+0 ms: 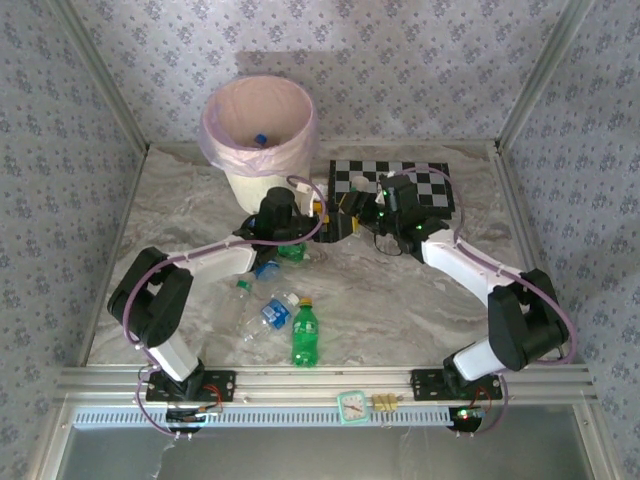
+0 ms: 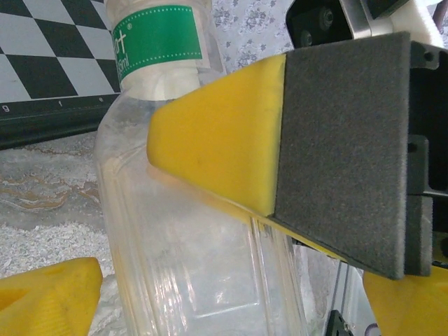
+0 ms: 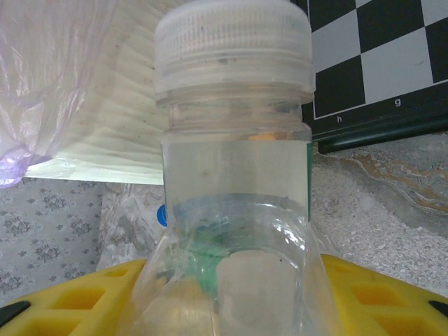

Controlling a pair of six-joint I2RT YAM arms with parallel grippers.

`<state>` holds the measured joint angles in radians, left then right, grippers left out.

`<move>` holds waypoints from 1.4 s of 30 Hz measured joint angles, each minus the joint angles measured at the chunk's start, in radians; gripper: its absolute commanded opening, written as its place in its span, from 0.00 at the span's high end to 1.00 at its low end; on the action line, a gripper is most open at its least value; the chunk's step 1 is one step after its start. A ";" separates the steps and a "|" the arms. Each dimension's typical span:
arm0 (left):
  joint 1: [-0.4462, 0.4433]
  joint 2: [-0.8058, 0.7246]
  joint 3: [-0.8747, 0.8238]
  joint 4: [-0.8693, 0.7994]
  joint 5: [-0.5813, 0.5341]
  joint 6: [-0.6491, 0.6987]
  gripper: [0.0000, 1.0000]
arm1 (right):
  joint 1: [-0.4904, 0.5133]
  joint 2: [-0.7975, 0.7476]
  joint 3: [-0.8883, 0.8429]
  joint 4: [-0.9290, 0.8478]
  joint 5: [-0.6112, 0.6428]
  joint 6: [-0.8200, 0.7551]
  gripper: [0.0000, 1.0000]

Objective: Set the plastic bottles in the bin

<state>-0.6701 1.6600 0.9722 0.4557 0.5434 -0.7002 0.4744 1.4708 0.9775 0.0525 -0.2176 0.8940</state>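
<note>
A clear bottle (image 3: pixel 234 175) with a white cap and a green label (image 2: pixel 157 38) stands between both grippers, beside the bin (image 1: pixel 258 130). My right gripper (image 3: pixel 231 294) is shut on it, and one of its yellow, grey-padded fingers (image 2: pixel 280 147) presses the bottle's side. The yellow fingers (image 2: pixel 49 294) of my left gripper (image 2: pixel 231 294) stand wide around the bottle's lower body, with a gap on the right side. In the top view my left gripper (image 1: pixel 300 222) and right gripper (image 1: pixel 345 215) meet in front of the bin. A blue-capped bottle (image 1: pixel 261 140) lies inside the bin. More bottles lie on the table: a green one (image 1: pixel 305 335) and a clear blue-labelled one (image 1: pixel 272 312).
A black-and-white checkerboard (image 1: pixel 395 185) lies right of the bin, behind the right gripper. Another blue-labelled bottle (image 1: pixel 265 268) and a small green one (image 1: pixel 292 250) lie under the left arm. A small clock (image 1: pixel 352 405) sits on the front rail. Patterned walls close in three sides.
</note>
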 measured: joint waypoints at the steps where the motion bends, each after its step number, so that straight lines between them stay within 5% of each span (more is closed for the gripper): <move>1: 0.000 0.000 0.000 -0.005 0.000 0.003 0.06 | 0.000 0.000 0.000 0.000 0.000 0.000 0.48; 18: -0.007 -0.001 0.000 -0.045 -0.001 0.030 0.13 | 0.013 -0.003 0.000 0.027 -0.023 0.013 0.48; 26: -0.007 0.014 0.000 -0.017 0.008 0.007 0.43 | 0.013 -0.003 0.000 0.030 -0.022 0.015 0.46; 33: -0.007 0.016 0.000 -0.007 0.000 0.000 0.49 | 0.010 -0.003 0.000 0.034 -0.016 0.019 0.17; 42: 0.003 0.018 0.000 -0.019 -0.036 0.003 0.50 | -0.025 -0.062 -0.011 0.023 -0.019 0.011 0.11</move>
<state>-0.6674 1.6775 0.9726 0.4370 0.5072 -0.6971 0.4492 1.4090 0.9665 0.0750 -0.2367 0.9047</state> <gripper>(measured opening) 0.572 0.884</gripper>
